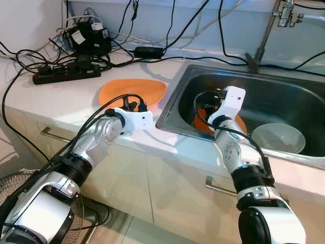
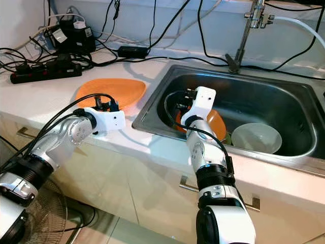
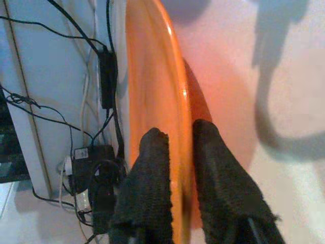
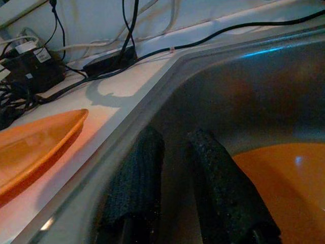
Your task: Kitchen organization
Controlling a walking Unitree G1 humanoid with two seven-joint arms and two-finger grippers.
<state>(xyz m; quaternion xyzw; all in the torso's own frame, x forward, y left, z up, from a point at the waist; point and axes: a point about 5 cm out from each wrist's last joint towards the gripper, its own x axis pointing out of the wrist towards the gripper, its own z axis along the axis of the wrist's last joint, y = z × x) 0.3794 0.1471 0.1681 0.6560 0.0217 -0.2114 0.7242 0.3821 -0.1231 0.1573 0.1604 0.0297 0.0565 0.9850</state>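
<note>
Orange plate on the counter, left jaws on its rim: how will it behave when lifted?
The orange plate looks rigid and glossy, probably plastic, so likely light but slippery. The left gripper pinches only its thin rim, so the wide plate may droop or pivot. Its raised edge gives the fingers some purchase.

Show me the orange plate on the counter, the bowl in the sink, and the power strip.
orange plate (image 1: 133, 91), left eye view, middle of its top face.
bowl (image 1: 278, 138), left eye view, inside of the pale bowl.
power strip (image 1: 66, 72), left eye view, its black body.
</note>
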